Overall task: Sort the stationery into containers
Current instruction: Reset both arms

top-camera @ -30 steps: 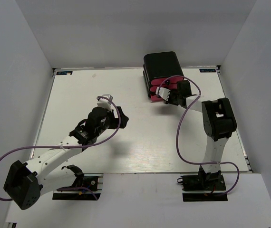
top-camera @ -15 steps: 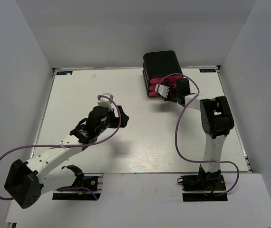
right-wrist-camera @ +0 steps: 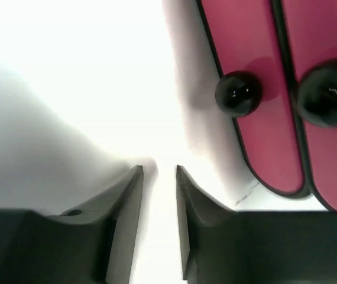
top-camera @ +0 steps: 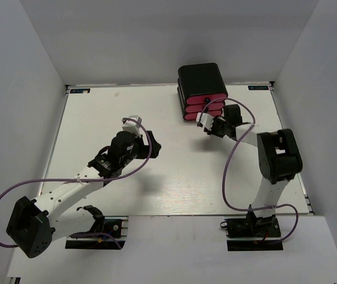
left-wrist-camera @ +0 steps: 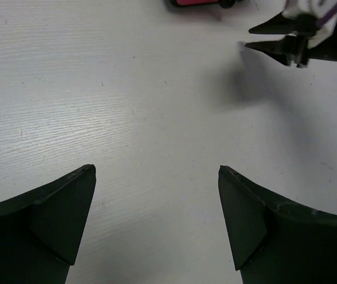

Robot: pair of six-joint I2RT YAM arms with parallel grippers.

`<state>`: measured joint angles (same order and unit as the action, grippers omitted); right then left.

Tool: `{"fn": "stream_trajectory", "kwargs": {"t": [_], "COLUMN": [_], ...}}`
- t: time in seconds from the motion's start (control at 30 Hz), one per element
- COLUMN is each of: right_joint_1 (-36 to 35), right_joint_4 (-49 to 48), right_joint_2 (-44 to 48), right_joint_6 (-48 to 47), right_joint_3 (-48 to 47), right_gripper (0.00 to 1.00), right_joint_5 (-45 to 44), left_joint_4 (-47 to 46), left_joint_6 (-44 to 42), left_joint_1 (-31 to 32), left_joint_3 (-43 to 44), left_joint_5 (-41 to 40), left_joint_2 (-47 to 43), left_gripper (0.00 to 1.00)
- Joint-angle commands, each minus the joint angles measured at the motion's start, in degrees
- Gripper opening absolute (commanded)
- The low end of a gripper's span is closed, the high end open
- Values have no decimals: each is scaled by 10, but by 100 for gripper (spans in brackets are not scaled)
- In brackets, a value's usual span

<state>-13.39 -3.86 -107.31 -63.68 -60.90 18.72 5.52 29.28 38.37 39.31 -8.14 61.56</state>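
The containers are pink drawers with black knobs, stacked in a glossy black cabinet at the far edge of the table. In the right wrist view two pink drawer fronts and two round knobs sit just beyond my right gripper. Its jaws stand a narrow gap apart with nothing between them. From above, the right gripper hovers just in front of the drawers. My left gripper is wide open over bare table, left of centre. No stationery is in view.
The white table is bounded by grey walls on three sides. Purple cables loop from both arms. The left wrist view catches the right gripper's fingertips and a strip of the lowest pink drawer.
My right gripper has drawn back a little from the drawer fronts and its jaws have parted slightly. The left arm has barely moved.
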Motion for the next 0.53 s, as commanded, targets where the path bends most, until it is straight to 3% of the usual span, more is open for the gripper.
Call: {"fn": "stream_trajectory", "kwargs": {"t": [0.0, 0.07, 0.1, 0.17, 0.2, 0.33, 0.5], "right_joint_1": [9, 13, 13, 14, 13, 15, 18], "right_joint_4": [25, 38, 38, 25, 5, 11, 13], "right_joint_2": [92, 124, 144, 169, 182, 206, 227], "right_joint_6": [50, 98, 160, 216, 312, 472, 529], "right_joint_3": [29, 39, 46, 58, 62, 42, 42], "right_gripper": [37, 61, 89, 90, 90, 90, 90], "right_joint_5": [79, 106, 143, 149, 155, 127, 106], "left_joint_4": [-15, -20, -20, -26, -26, -44, -62], "left_joint_6": [-5, -5, -5, 0, 0, 0, 11], "left_joint_1": [1, -4, -4, -4, -4, -4, -4], "left_joint_3": [28, 34, 34, 41, 41, 41, 18], "left_joint_5": [5, 12, 12, 12, 12, 17, 17], "left_joint_2": [6, 15, 28, 38, 38, 51, 45], "left_gripper": [94, 94, 96, 99, 99, 99, 99]}}
